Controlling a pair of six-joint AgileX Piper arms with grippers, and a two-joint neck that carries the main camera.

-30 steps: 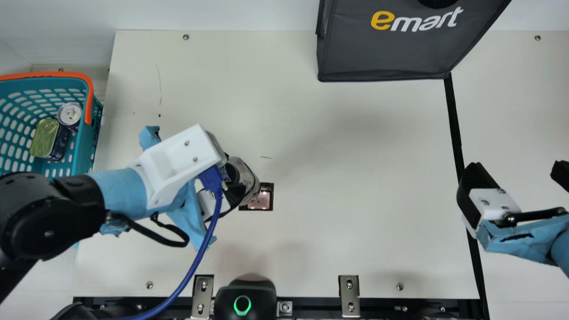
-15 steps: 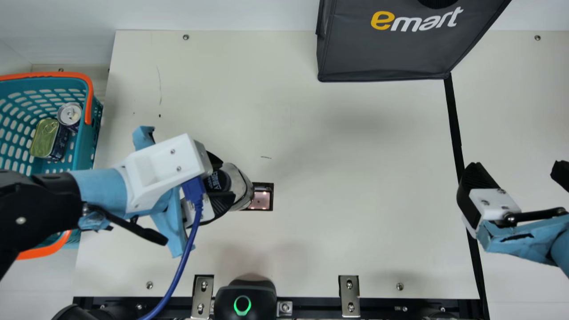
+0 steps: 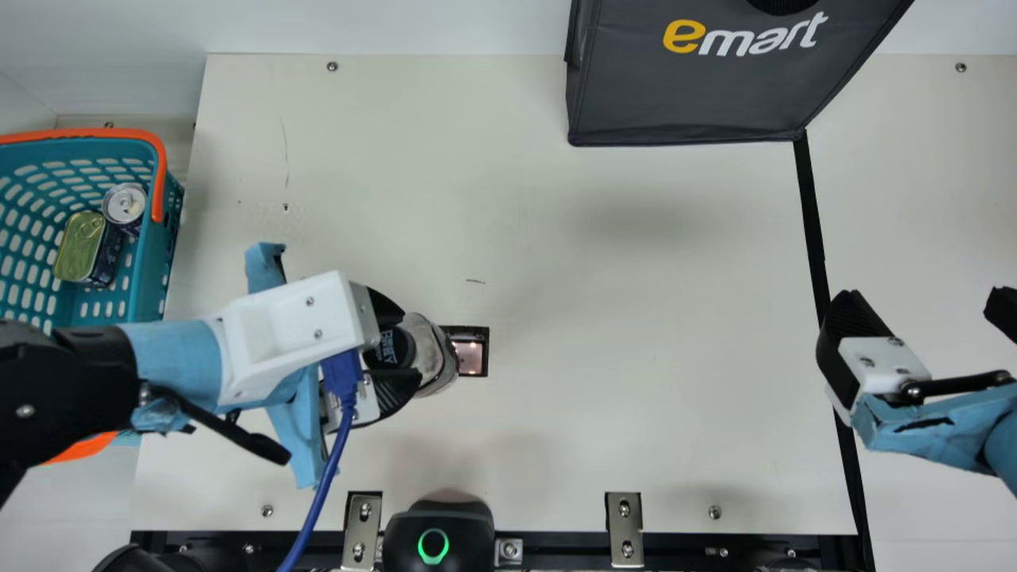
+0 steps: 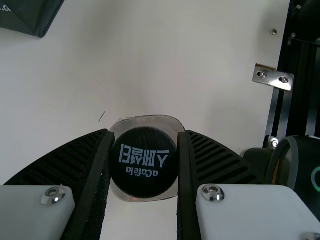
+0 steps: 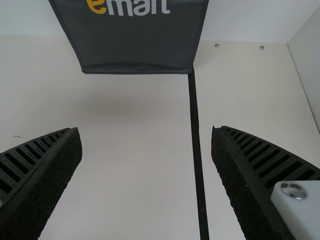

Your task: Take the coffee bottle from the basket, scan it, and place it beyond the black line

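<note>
Between the ribbed black fingers of the left gripper (image 3: 410,345), a clear coffee bottle with a round black cap (image 3: 433,357) is, by my reading, at its scan.

The grip is closed on the bottle, a finger to each side of its neck and cap, its body right by a pink-lit square pane (image 3: 470,359), likely the scanner's window; I can't tell whether it has read. Next it wants the code turned to that light, then a carry to the far side of the long black line (image 3: 812,214). The left arm reaches past the teal plastic basket (image 3: 149,274), wrist slanted down towards the cream table (image 3: 604,357). Over by the line, the right gripper (image 3: 922,302) waits, spread wide and holding nothing.
</note>
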